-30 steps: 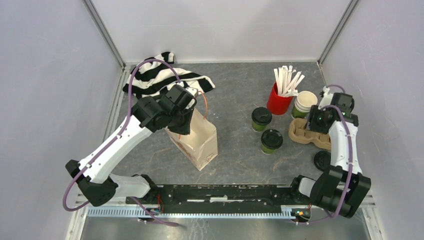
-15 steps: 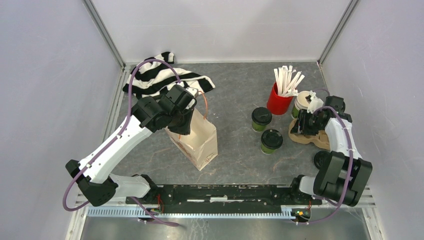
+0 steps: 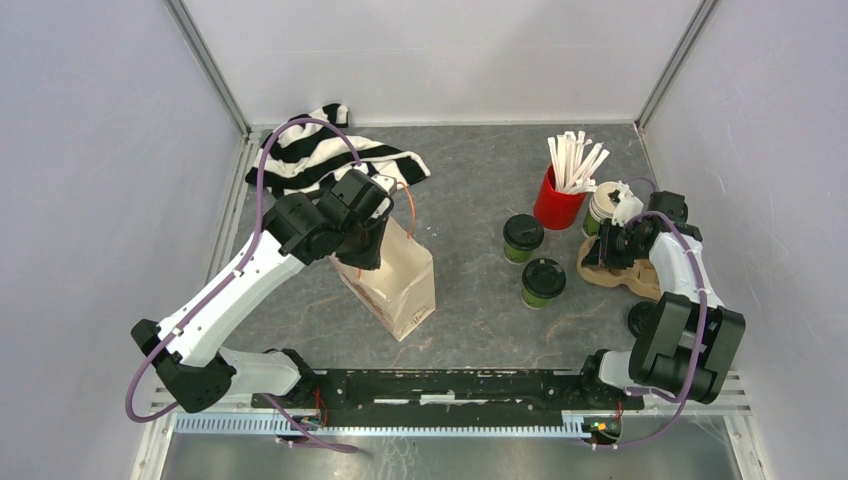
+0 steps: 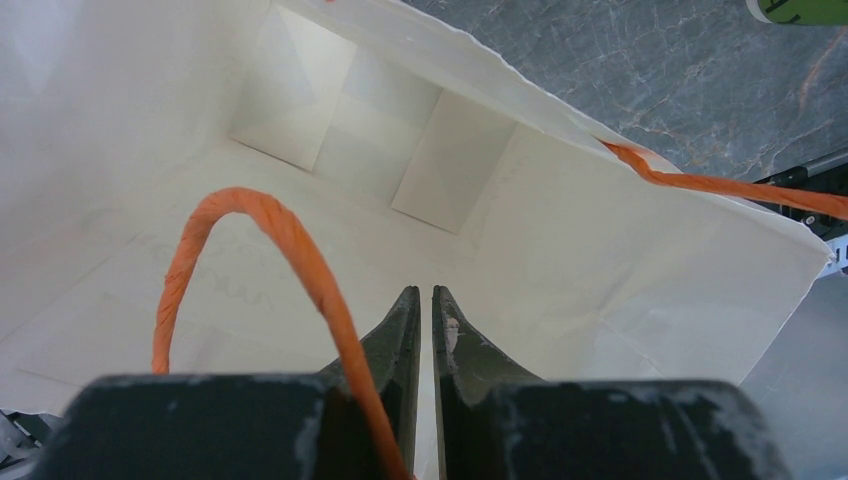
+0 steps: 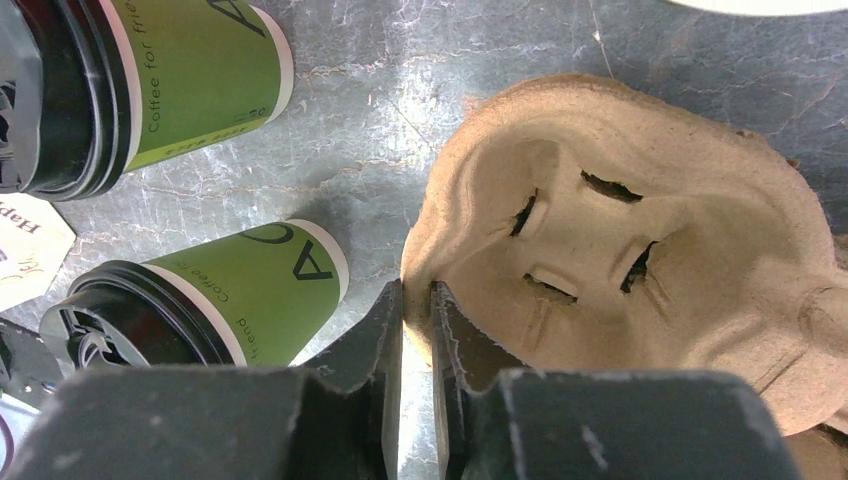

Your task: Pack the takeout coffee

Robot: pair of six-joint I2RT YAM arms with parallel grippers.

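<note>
Two green takeout coffee cups with black lids stand mid-table, one (image 3: 522, 238) behind the other (image 3: 543, 281). In the right wrist view both cups (image 5: 190, 70) (image 5: 250, 300) lie left of the jaws. My right gripper (image 3: 606, 253) (image 5: 416, 290) is shut on the left rim of the brown pulp cup carrier (image 3: 612, 272) (image 5: 620, 230). My left gripper (image 3: 365, 255) (image 4: 420, 292) is shut over the mouth of the open paper bag (image 3: 400, 285) (image 4: 350, 130). The bag's orange handle (image 4: 300, 250) crosses its left finger. Nothing shows inside the bag.
A red cup of white sticks (image 3: 558, 203) and stacked lidless cups (image 3: 604, 207) stand behind the carrier. A loose black lid (image 3: 643, 320) lies near the right arm's base. A striped cloth (image 3: 320, 155) lies at the back left, behind the bag.
The right wrist swung left and down onto the carrier, and its jaws closed on the carrier's rim. The left arm and the bag have not moved.
</note>
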